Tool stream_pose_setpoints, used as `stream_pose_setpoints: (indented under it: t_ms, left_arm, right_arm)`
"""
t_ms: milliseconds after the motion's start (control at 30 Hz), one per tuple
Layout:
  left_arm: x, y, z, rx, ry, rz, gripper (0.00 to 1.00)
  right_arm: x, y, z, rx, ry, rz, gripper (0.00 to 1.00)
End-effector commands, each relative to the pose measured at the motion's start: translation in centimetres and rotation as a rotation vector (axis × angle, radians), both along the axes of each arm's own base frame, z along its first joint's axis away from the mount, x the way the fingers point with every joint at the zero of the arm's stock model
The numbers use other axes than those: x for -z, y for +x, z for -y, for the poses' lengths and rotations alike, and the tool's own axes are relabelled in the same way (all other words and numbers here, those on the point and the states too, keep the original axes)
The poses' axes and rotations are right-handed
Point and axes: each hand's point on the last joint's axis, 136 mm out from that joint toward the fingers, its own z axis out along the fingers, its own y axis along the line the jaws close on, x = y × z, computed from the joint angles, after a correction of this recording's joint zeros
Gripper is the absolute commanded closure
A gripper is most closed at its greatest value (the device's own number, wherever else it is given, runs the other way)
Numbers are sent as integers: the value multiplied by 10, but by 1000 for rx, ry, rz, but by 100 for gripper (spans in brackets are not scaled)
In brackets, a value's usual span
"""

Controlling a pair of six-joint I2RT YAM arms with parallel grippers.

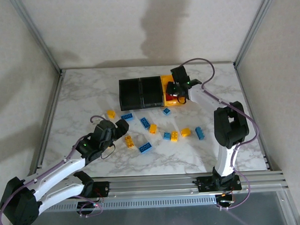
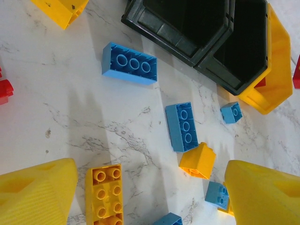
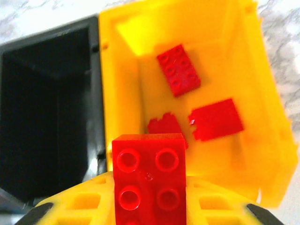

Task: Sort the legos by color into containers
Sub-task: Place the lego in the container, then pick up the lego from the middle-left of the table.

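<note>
Red lego point(image 3: 149, 176) pinched in right hand point(image 1: 175, 89) over yellow bin point(image 3: 265, 117) | left hand point(image 1: 116, 128) spread wide, empty

White-and-black left arm point(image 1: 58, 174) and right arm point(image 1: 224, 159), lilac cables point(image 1: 200, 59), small green lights point(image 1: 84, 144), ribbed yellow jaws

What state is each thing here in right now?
Left gripper, open, above loose bricks.
Right gripper, shut on a red brick above the yellow bin.
Yellow bin, holds three red bricks.
Black bins, look empty.
Loose bricks, blue and yellow, lying on the table.
</note>
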Motion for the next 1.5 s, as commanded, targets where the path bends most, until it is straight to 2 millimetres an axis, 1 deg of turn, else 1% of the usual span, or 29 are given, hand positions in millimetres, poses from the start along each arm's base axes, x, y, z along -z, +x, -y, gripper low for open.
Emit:
stream_pose_setpoints:
  t_ms: [0, 100, 167, 200, 233, 300, 367, 467, 600, 700, 767, 833, 933, 1000, 1100, 1133, 1233, 1333, 1400, 1467]
  left_arm:
    - [0, -2, -1, -2, 6, -1, 18]
    - [0, -4, -2, -4, 6, -3, 18]
    - [-3, -4, -4, -11, 9, 2, 18]
    - [-4, -4, -5, -16, 12, 4, 18]
    - [-6, -5, -7, -22, 13, 8, 18]
    - [-10, -5, -9, -31, 17, 11, 18]
    - [-12, -6, -13, -45, 25, 12, 18]
    - [-15, -7, -20, -67, 40, 17, 17]
    - [-15, -9, -31, -108, 76, 1, 16]
    - [-12, -11, -47, -163, 127, -33, 16]
    - [-6, -12, -59, -199, 168, -69, 17]
    - [0, -12, -69, -223, 206, -101, 18]
    - [5, -10, -81, -253, 248, -132, 20]
    - [11, -7, -91, -271, 286, -163, 21]
    - [18, -4, -106, -312, 356, -217, 22]
    - [19, -3, -111, -329, 383, -224, 22]
    - [24, 4, -114, -341, 414, -239, 21]
    - [40, 12, -114, -324, 400, -269, 20]
    - [49, 17, -115, -315, 406, -289, 24]
    - [56, 21, -116, -312, 420, -307, 24]
  right_arm:
    - [18, 21, 0, 12, -22, -13, 73]
    - [36, 32, -5, 8, -22, -45, 72]
    - [42, 35, -8, 6, -17, -56, 71]
    - [45, 35, -9, 4, -15, -61, 69]
    - [45, 35, -10, 0, -7, -63, 64]
    - [40, 33, -11, -2, 7, -60, 53]
    - [28, 31, -9, 4, 14, -34, 46]
    - [8, 29, -7, 6, 18, 1, 44]
    - [-17, 21, -4, 3, 34, 37, 44]
    - [-39, 4, -6, -23, 80, 72, 45]
    - [-54, -9, -10, -45, 103, 93, 45]
    - [-65, -30, -20, -95, 118, 108, 46]
    - [-75, -63, -36, -181, 139, 139, 46]
    - [-77, -82, -43, -223, 155, 142, 46]
    - [-74, -109, -47, -257, 168, 141, 46]
    - [-70, -116, -46, -257, 170, 133, 46]
    - [-61, -133, -41, -254, 177, 110, 46]
    - [-54, -146, -35, -244, 186, 86, 46]
    - [-51, -152, -33, -243, 187, 73, 46]
    - [-49, -156, -31, -237, 188, 69, 46]
